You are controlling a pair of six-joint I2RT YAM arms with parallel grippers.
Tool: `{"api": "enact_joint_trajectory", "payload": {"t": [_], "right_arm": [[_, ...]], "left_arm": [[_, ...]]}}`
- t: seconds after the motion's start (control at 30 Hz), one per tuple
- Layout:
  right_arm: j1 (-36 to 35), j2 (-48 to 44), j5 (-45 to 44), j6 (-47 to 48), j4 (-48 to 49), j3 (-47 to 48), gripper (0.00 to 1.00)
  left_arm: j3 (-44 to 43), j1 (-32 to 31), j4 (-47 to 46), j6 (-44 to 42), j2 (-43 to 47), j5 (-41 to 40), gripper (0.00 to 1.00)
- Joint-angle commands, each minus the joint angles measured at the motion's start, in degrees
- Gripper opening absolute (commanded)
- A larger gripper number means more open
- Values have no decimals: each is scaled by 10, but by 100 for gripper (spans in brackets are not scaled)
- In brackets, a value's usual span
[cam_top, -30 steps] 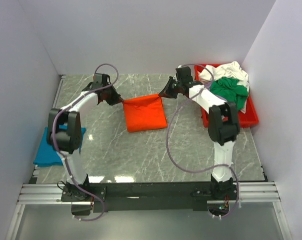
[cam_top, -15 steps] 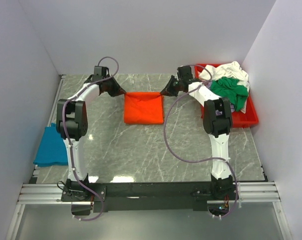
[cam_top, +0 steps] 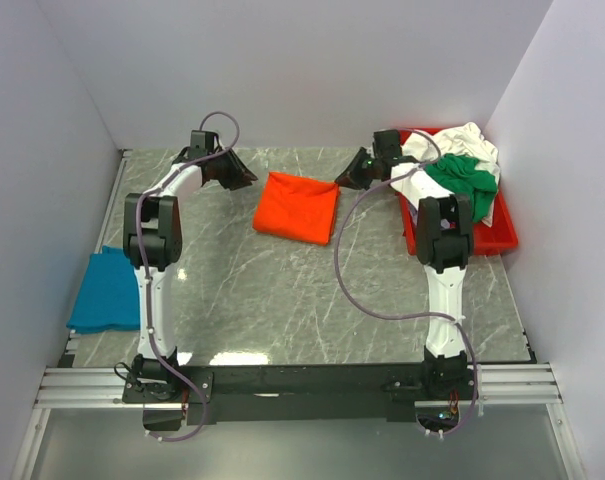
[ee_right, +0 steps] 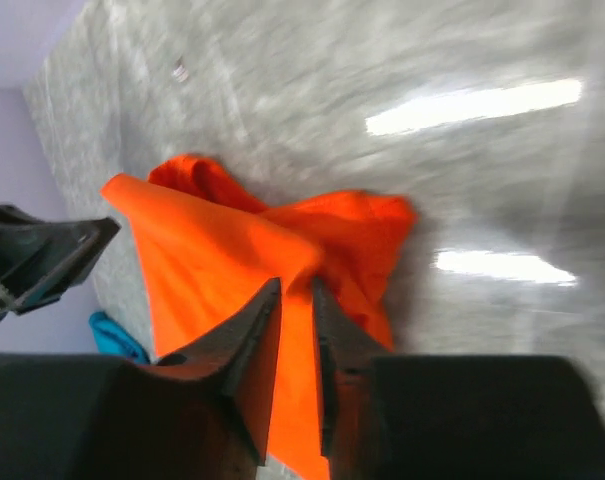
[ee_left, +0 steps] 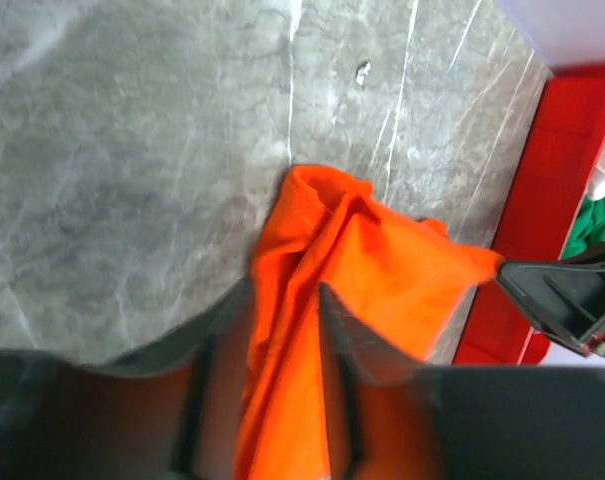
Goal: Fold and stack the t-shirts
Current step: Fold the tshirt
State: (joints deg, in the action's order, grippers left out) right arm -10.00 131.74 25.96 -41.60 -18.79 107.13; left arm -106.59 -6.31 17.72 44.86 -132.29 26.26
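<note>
The bright orange t-shirt (cam_top: 297, 206) is folded and lies rumpled and tilted at the back middle of the table. My left gripper (cam_top: 248, 181) is at its left top corner. In the left wrist view, my left gripper (ee_left: 284, 290) has orange cloth (ee_left: 382, 270) beyond its open, empty fingers. My right gripper (cam_top: 354, 178) is at the right top corner. In the right wrist view, my right gripper (ee_right: 297, 285) pinches a raised peak of the shirt (ee_right: 212, 250). The folded teal-blue t-shirt (cam_top: 104, 290) lies at the table's left edge. White (cam_top: 464, 140) and green (cam_top: 460, 178) t-shirts lie in the tray.
The red plastic tray (cam_top: 462, 240) stands at the back right, close to the right arm, and also shows in the left wrist view (ee_left: 542, 190). White walls close in the back and both sides. The marble tabletop (cam_top: 282, 290) stretches in front of the orange shirt.
The orange shirt, stretched flat between the grippers before, has shifted right and now sits tilted and rumpled. My right gripper moved right toward the tray. My left gripper shifted slightly.
</note>
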Motion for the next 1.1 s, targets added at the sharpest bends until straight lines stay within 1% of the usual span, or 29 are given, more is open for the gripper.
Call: {"api": "enact_joint_trajectory", "payload": {"t": [0.0,0.03,0.07,0.1,0.13,0.17,0.2,0.23,0.27,0.3,0.37,0.4,0.43,0.47,0.5,0.67,0.9,1.07], "right_arm": [[23,-3,-8,-1,20,-17,27],[24,-4,-9,2,17,-18,37],[24,-15,-17,9,14,-24,43],[24,-22,-21,12,12,-27,47],[23,-29,-27,14,9,-31,51],[21,-45,-35,19,3,-41,51],[19,-57,-52,21,2,-50,52],[16,-71,-62,23,2,-60,52],[3,-98,-78,31,0,-76,52],[-5,-111,-105,35,-2,-86,52],[-24,-147,-135,41,-1,-110,52],[-42,-156,-156,42,2,-118,52],[-53,-170,-165,41,5,-124,52],[-62,-173,-168,42,11,-133,52],[-82,-173,-170,42,11,-132,52],[-130,-134,-173,46,-4,-105,51],[-150,-88,-152,46,-8,-110,51],[-157,-72,-172,64,-43,-123,50]], "left_arm": [[-49,3,-24,-11,-2,32,40],[-48,3,-24,-10,8,31,43],[-42,3,-27,-9,18,22,46],[-9,2,-49,-7,33,20,51],[12,2,-61,3,66,15,52],[31,2,-67,6,83,10,52],[69,-3,-73,8,102,-12,50],[87,-7,-80,9,134,-23,49],[104,-12,-80,9,149,-34,45],[132,-18,-80,10,160,-63,31],[165,-39,-82,10,185,-85,20],[171,-56,-80,8,190,-111,9],[175,-64,-74,7,189,-125,4],[180,-73,-66,5,186,-136,1],[183,-90,-66,4,177,-142,1],[213,-128,-77,16,149,-160,1],[245,-162,-63,34,113,-200,1],[303,-186,-76,42,128,-225,1]]}}
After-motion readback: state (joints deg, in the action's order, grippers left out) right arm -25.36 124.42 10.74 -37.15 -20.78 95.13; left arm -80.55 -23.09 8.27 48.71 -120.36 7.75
